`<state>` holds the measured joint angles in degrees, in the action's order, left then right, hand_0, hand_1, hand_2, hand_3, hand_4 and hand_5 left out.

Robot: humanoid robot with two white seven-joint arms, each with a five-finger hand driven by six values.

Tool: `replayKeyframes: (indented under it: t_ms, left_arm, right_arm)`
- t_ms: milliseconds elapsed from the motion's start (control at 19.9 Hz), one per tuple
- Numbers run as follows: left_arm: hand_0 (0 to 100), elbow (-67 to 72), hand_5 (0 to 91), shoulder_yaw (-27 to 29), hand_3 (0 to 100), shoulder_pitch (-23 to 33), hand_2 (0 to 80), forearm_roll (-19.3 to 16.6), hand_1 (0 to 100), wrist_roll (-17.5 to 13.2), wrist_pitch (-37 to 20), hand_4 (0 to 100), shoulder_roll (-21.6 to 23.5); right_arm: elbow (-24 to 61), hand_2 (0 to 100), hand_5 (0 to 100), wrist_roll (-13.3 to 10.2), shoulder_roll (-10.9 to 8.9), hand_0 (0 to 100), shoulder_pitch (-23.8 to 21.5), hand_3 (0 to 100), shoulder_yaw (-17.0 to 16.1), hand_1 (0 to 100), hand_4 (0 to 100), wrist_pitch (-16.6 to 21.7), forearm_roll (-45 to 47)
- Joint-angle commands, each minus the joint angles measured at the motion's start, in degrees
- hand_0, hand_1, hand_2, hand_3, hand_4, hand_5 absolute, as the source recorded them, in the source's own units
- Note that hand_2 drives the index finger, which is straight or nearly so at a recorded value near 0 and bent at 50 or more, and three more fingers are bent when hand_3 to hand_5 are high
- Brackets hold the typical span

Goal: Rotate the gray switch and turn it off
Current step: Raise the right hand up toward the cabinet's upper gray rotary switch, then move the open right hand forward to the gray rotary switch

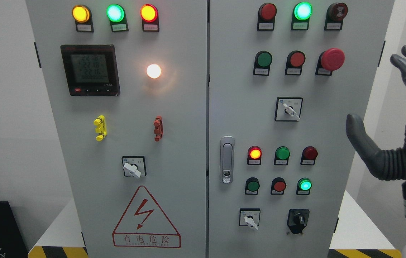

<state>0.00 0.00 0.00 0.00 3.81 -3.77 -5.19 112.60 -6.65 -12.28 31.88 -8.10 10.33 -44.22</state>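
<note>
Pale grey two-door electrical cabinet [188, 118] fills the head view. Gray rotary switches with white pointer knobs on square black-framed plates: three counted. One sits on the left door above the red lightning warning triangle [146, 217], at [133, 166]; one on the right door at mid height [289, 109]; one at the right door's lower left [249, 217]. All three pointers aim down and to the right. Which of them the task means cannot be told. Just beside the lowest one sits a single black rotary knob switch [298, 219]. Left door also carries three lit round lamps along the top (amber, green, red-amber), one black digital meter [90, 70], one glowing white lamp [153, 71], one yellow clip [100, 128] and one red clip [158, 128]. Right door carries a silver door latch [227, 159] at its left edge and one large red mushroom push button [332, 59]. The right hand [400, 118], dark grey with jointed fingers, is raised at the picture's right edge, fingers spread apart and thumb extended toward the cabinet, holding nothing and well apart from every switch.
</note>
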Motion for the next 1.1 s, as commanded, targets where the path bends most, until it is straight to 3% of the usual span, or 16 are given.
replayKeyframes:
  t_ms: [0, 201, 351, 502, 652, 853, 1053]
  left_arm:
    - [12, -1.5, 0.0, 0.4, 0, -0.5, 0.0, 1.1, 39, 0.0, 0.0, 0, 0.0]
    - [12, -1.5, 0.0, 0.4, 0, -0.5, 0.0, 1.1, 39, 0.0, 0.0, 0, 0.0]
    - [12, -1.5, 0.0, 0.4, 0, -0.5, 0.0, 1.1, 39, 0.0, 0.0, 0, 0.0]
    - [12, -1.5, 0.0, 0.4, 0, -0.5, 0.0, 1.1, 39, 0.0, 0.0, 0, 0.0]
    - [12, -1.5, 0.0, 0.4, 0, -0.5, 0.0, 1.1, 39, 0.0, 0.0, 0, 0.0]
    - [12, -1.5, 0.0, 0.4, 0, -0.5, 0.0, 1.1, 39, 0.0, 0.0, 0, 0.0]
    - [12, -1.5, 0.0, 0.4, 0, -0.5, 0.0, 1.1, 39, 0.0, 0.0, 0, 0.0]
  right_arm:
    - [-0.4, 7, 62, -0.1, 1.2, 38, -1.0, 54, 0.6, 34, 57, -0.2, 0.0]
    - [-0.5, 15, 87, -0.1, 1.64, 31, -1.6, 63, 1.0, 40, 71, -2.1, 0.0]
    - [-0.5, 21, 100, 0.1, 3.66, 29, -2.3, 71, 2.3, 41, 83, -5.0, 0.0]
    - [-0.5, 26, 100, 0.1, 5.42, 25, -2.9, 79, 3.2, 42, 85, -5.1, 0.0]
    - [-0.5, 31, 100, 0.7, 7.17, 20, -3.2, 80, 4.5, 46, 85, -6.1, 0.0]
    - [-0.6, 34, 100, 1.4, 9.02, 15, -4.0, 81, 7.3, 51, 86, -10.5, 0.0]
    - [-2.1, 34, 100, 1.0, 10.43, 13, -3.8, 83, 7.7, 53, 87, -10.8, -0.2]
